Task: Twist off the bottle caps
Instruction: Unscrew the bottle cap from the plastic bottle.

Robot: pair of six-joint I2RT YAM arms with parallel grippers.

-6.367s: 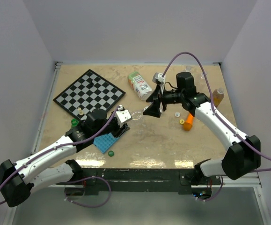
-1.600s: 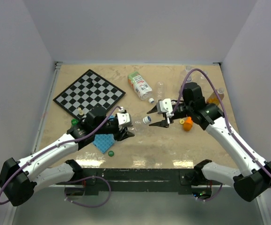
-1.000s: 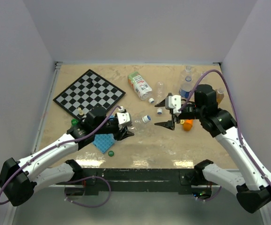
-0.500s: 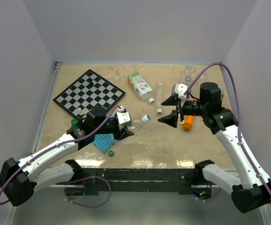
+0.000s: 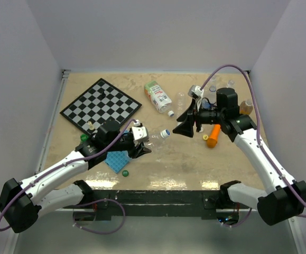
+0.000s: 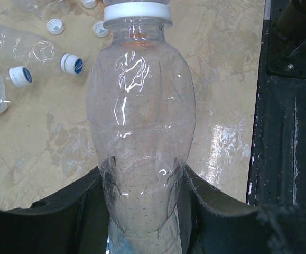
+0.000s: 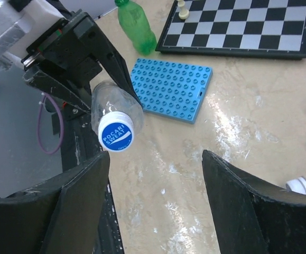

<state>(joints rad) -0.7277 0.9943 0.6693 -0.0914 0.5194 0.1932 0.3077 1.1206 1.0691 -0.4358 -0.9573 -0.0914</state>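
The left gripper [image 6: 142,172] was clamped on the lower body of a clear bottle [image 6: 137,121], jaws pressing its sides. In the top view the bottle lay tilted, neck pointing toward two o'clock and straight at the other arm. That hold probably served to brace the bottle so the cap could be twisted off without the body turning.

The cap [image 7: 116,135] was on the neck, facing the right wrist camera almost head on. The right gripper [image 7: 155,157] hung in front of it with its jaws spread wide and nothing between them, clear of the cap. From above it sat at two o'clock of the cap, lined up with the neck. It looked set to come in and close around the cap's rim.

Around the table [image 5: 158,164], a chessboard [image 5: 101,105] lay at ten o'clock of the held bottle and a blue studded plate [image 7: 171,87] lay beside the left arm. A green bottle [image 7: 137,26] lay next to the board. An orange toy [image 5: 212,136] lay at four o'clock of the right gripper. At least one small white cap [image 6: 53,25] lay off its bottle.

The held cap's blue top read "POCARI SWEAT" in white. A labelled bottle [image 5: 157,95] at twelve o'clock carried a red and green wrapper, its print too small to read.
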